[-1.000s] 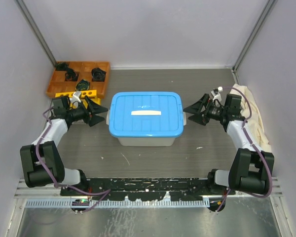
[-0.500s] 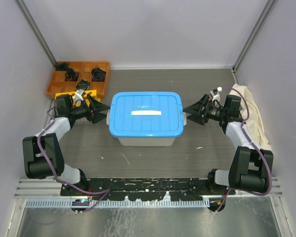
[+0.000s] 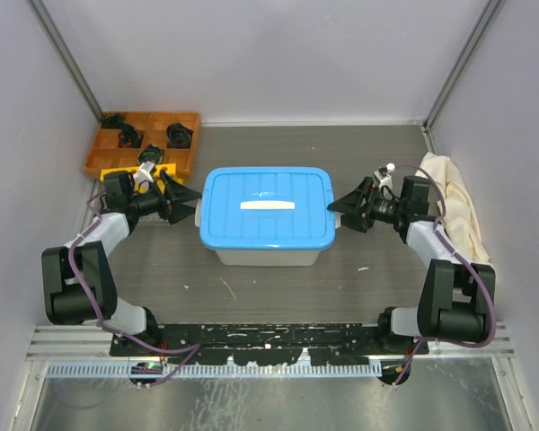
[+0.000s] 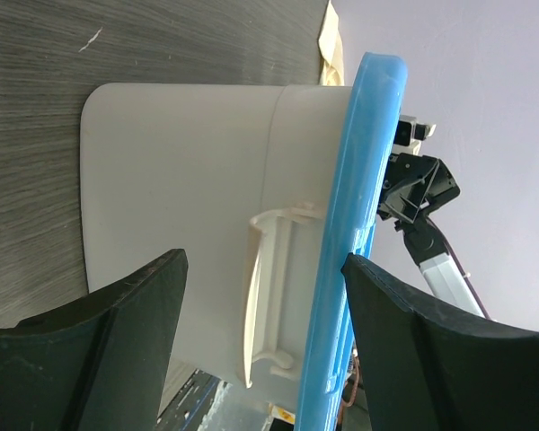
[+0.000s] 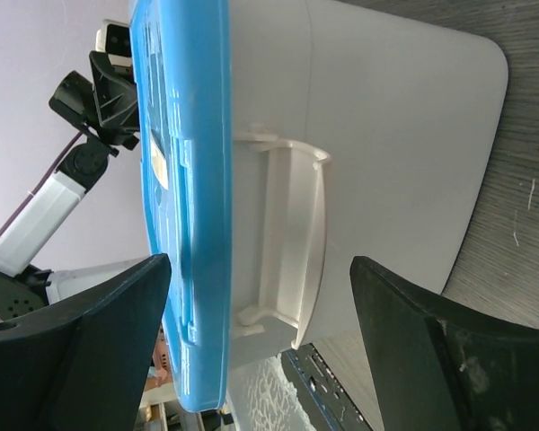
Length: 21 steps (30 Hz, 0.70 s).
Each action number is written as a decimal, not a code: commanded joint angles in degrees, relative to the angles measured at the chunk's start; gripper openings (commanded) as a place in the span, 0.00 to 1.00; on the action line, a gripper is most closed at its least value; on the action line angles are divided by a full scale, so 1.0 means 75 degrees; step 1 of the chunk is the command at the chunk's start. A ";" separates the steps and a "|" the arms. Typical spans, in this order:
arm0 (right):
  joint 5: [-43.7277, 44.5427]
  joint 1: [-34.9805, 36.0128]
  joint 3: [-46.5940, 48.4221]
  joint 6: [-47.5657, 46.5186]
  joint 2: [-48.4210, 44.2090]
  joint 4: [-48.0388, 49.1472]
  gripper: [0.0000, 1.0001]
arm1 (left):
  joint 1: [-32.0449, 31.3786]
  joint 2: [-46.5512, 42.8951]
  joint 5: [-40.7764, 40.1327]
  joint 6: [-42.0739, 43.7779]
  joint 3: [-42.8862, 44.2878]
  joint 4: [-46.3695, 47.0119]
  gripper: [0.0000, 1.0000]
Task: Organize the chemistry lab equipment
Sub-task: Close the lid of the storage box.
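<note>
A white box with a blue lid (image 3: 265,211) stands shut in the middle of the table. My left gripper (image 3: 192,208) is open at the box's left end, its jaws straddling the white latch handle (image 4: 268,287) and the lid's edge (image 4: 355,224) without touching. My right gripper (image 3: 338,214) is open at the right end, its jaws either side of that end's latch handle (image 5: 296,242). The yellow holed tube rack (image 3: 162,169) shows partly behind my left arm. The glass tubes, flask, blue caps, forceps and green spoon are out of view.
An orange tray of black parts (image 3: 144,136) sits at the back left corner. A cream-white cloth (image 3: 458,211) lies along the right wall behind my right arm. Grey walls close in both sides and the back.
My right gripper has moved left, closer to the box's right end. My left gripper came closer to the left end and has since held still. Both stay open.
</note>
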 commanded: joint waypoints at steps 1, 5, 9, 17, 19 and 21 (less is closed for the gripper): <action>-0.0229 0.0140 0.0215 -0.0158 0.0100 0.0229 0.86 | -0.0168 -0.0025 0.0273 0.0181 0.0202 0.0006 0.72; -0.0224 0.0254 0.0292 -0.0180 0.0181 0.0229 0.86 | -0.0168 -0.0162 0.0340 0.0200 0.0190 -0.0135 0.72; -0.0223 0.0305 0.0383 -0.0193 0.0258 0.0223 0.85 | -0.0162 -0.0559 0.0195 0.0531 -0.0038 -0.0499 0.72; -0.0243 0.0407 0.0486 -0.0188 0.0359 0.0233 0.83 | 0.0030 -0.0505 0.0701 -0.0144 -0.0433 0.0911 0.74; -0.0251 0.0434 0.0523 -0.0176 0.0380 0.0223 0.83 | 0.0037 -0.0328 0.0913 -0.0419 -0.0472 0.1343 0.74; -0.0262 0.0475 0.0567 -0.0166 0.0411 0.0229 0.83 | 0.0031 -0.0190 0.0991 -0.0792 -0.0581 0.1961 0.74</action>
